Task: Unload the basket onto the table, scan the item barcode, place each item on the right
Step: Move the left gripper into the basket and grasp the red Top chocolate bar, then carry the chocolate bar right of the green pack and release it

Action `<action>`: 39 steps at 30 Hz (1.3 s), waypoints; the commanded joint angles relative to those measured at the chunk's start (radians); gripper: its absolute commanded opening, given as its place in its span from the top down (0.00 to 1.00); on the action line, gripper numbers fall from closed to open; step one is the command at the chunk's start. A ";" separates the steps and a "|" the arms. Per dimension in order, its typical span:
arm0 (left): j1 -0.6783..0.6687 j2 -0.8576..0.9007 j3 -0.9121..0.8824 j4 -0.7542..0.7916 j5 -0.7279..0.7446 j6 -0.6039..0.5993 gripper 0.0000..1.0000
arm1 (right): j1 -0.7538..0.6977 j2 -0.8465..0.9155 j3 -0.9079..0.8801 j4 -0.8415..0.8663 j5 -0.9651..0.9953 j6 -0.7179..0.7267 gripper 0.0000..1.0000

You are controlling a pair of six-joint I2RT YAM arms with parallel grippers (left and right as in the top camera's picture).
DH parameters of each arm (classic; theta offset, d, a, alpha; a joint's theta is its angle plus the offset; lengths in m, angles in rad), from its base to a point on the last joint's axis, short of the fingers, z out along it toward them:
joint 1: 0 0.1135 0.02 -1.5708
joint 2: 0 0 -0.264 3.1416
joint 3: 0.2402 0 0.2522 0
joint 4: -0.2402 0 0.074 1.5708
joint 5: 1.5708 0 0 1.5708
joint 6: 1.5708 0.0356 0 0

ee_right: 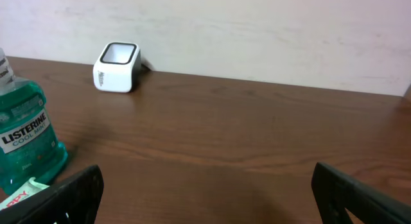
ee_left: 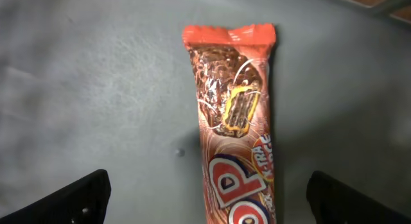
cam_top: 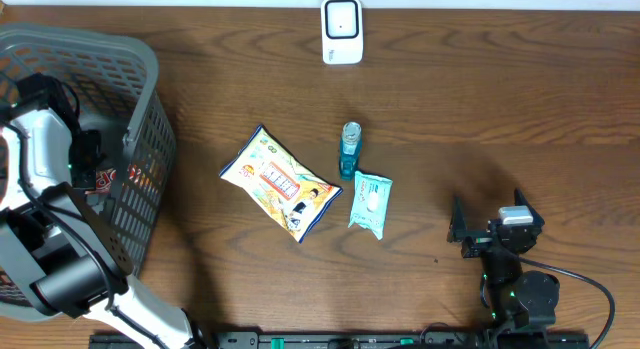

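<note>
A basket holding a bar stands left of the snack bag, bottle and pack; scanner behind them.

Snack bag lying flat on wooden table; mouthwash bottle standing near it, wipes packet lying just beside bottle.

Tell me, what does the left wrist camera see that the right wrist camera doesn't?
Only the left wrist view: a red chocolate bar lying flat on the grey basket floor. Only the right wrist view: a green mouthwash bottle at the left edge, a white scanner standing further back near the wall, and the brown wooden table. Both: that arm's own dark jaws in the bottom corners, spread wide and holding nothing.
</note>
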 commanded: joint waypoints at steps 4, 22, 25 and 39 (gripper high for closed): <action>0.006 0.054 -0.052 0.068 0.026 -0.035 0.02 | -0.010 -0.002 -0.001 -0.004 0.005 0.013 0.01; 0.003 0.118 -0.041 0.072 0.078 0.065 0.93 | -0.010 -0.002 -0.001 -0.004 0.005 0.013 0.01; 0.003 0.011 -0.032 0.072 0.077 0.095 0.93 | -0.010 -0.002 -0.001 -0.004 0.005 0.013 0.01; 0.003 -0.601 -0.031 0.109 0.091 0.109 0.93 | -0.010 -0.002 -0.001 -0.004 0.005 0.013 0.01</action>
